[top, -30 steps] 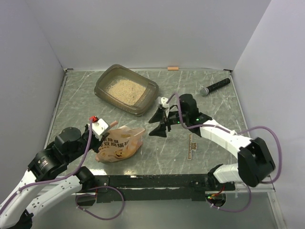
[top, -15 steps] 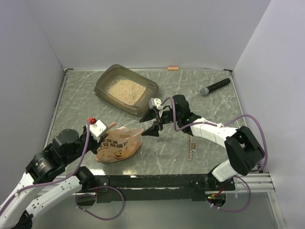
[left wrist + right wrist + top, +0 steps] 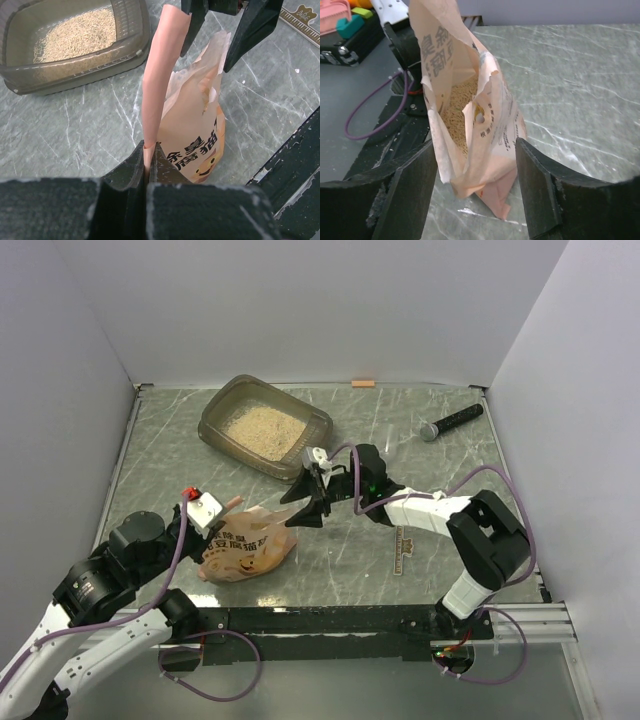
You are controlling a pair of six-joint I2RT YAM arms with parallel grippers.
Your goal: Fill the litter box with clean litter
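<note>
The litter box (image 3: 222, 418), a grey-brown tray, sits at the back left with a layer of beige granules (image 3: 262, 427) in it; it also shows in the left wrist view (image 3: 131, 37). The orange-pink pouch (image 3: 245, 548) of clean litter lies near the front left. My left gripper (image 3: 149, 151) is shut on a pink strip at the pouch's edge. My right gripper (image 3: 476, 186) is open and straddles the pouch's torn mouth (image 3: 470, 125), where granules (image 3: 456, 107) show inside. Small gaps remain between its fingers (image 3: 412, 192) and the plastic. In the top view the right gripper (image 3: 306, 504) is at the pouch's right end.
A black microphone-like stick (image 3: 450, 423) lies at the back right. A thin patterned strip (image 3: 403, 545) lies beside the right arm, and a small orange piece (image 3: 363, 384) sits at the back wall. White walls enclose the table. The black base rail (image 3: 320, 620) runs along the front.
My right gripper has travelled left from mid-table to the pouch and now straddles its open end, jaws slightly narrower. The left gripper has kept its hold with little movement.
</note>
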